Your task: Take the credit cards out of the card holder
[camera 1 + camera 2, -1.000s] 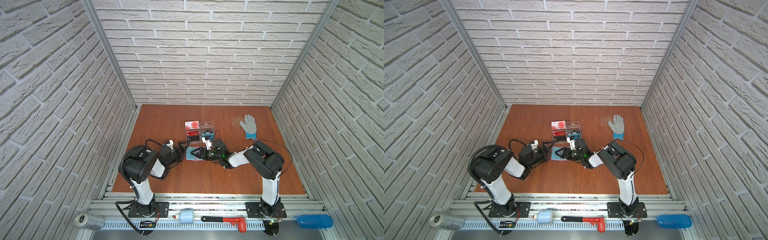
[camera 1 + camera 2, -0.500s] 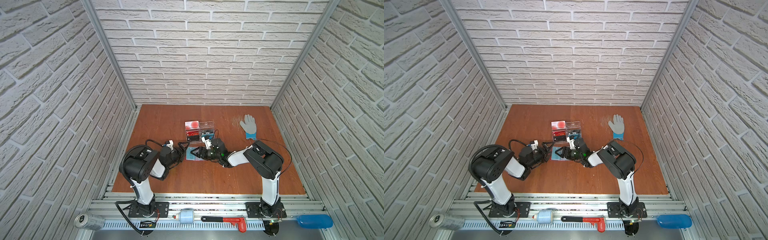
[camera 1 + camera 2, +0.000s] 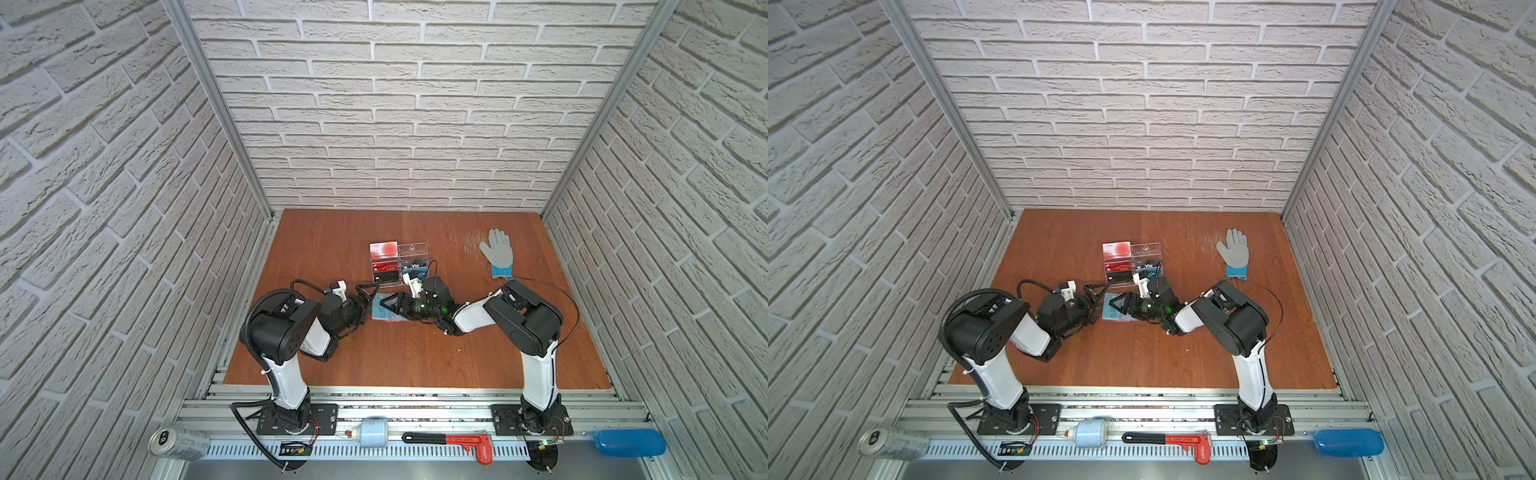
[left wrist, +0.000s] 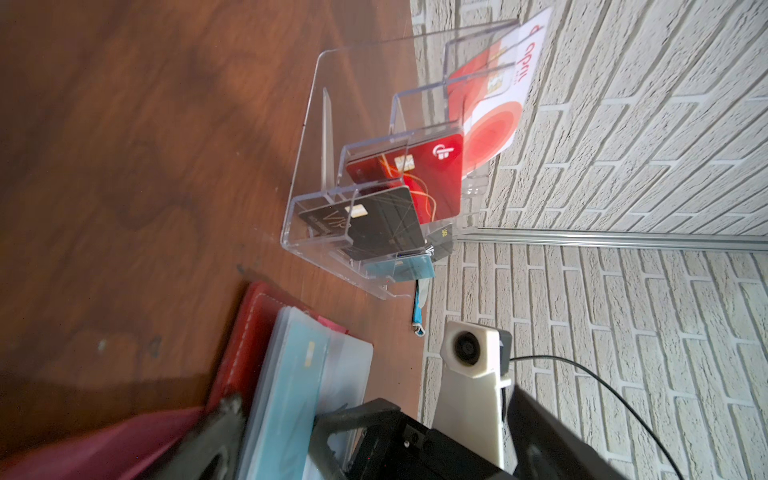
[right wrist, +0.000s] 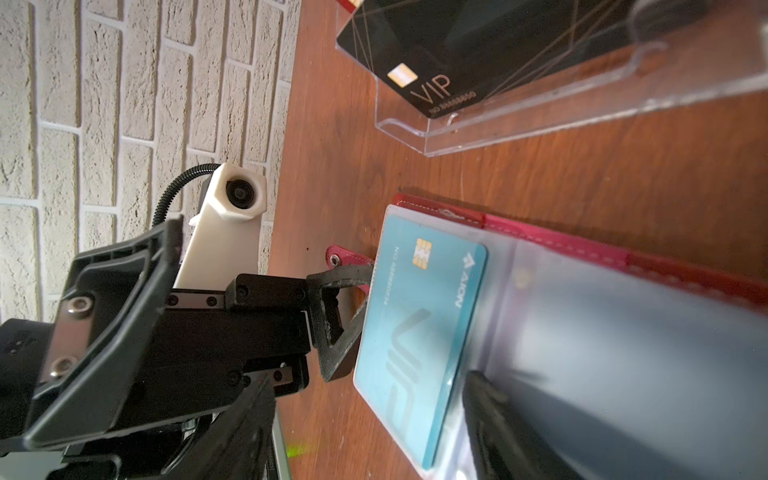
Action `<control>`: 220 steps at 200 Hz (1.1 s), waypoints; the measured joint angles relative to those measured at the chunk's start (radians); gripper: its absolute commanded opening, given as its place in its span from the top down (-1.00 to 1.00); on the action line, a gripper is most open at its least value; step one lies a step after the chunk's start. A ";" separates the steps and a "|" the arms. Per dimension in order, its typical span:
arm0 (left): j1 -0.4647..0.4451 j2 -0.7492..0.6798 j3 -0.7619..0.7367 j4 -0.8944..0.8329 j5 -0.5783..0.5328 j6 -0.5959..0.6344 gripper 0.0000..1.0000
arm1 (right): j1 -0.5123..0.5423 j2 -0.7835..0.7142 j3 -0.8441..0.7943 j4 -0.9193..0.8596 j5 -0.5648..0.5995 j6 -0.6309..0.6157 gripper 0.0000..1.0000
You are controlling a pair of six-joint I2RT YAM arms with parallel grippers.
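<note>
credit card [image 5: 419,332] marked "aion" sits in card holder [image 5: 561,245]; left tool [image 3: 371,301] released, right tool [image 3: 385,306] state unclear.

Brown wooden table [image 3: 415,357]: open red card holder [image 3: 379,314], clear acrylic stand [image 3: 411,249], grey glove [image 3: 497,253].

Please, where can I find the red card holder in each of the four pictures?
In a top view: the card holder lies open near the centre, just in front of the clear card stand.
In a top view: same place, in front of the stand.
Left wrist: close foreground, stand behind it.
Right wrist: it lies open at the lower right, stand beyond it.
Shared landmark: the stand.
</note>
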 measured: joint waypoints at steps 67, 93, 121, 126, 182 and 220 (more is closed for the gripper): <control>-0.008 0.003 -0.006 0.014 -0.019 -0.002 -0.97 | 0.000 0.039 0.011 0.083 -0.001 0.053 -0.46; -0.008 0.003 -0.010 0.021 -0.028 -0.002 -0.97 | 0.000 0.050 0.011 0.115 0.006 0.079 -0.46; -0.008 0.003 -0.011 0.022 -0.029 -0.002 -0.96 | 0.005 0.051 -0.002 0.140 0.028 0.098 -0.46; -0.009 0.003 -0.011 0.022 -0.029 -0.002 -0.96 | 0.007 0.051 -0.006 0.147 0.035 0.101 -0.46; -0.009 0.007 -0.018 0.037 -0.033 -0.004 -0.96 | 0.028 0.064 -0.022 0.208 0.089 0.138 -0.45; -0.009 0.007 -0.029 0.051 -0.042 -0.009 -0.96 | 0.035 0.094 -0.037 0.315 0.108 0.177 -0.45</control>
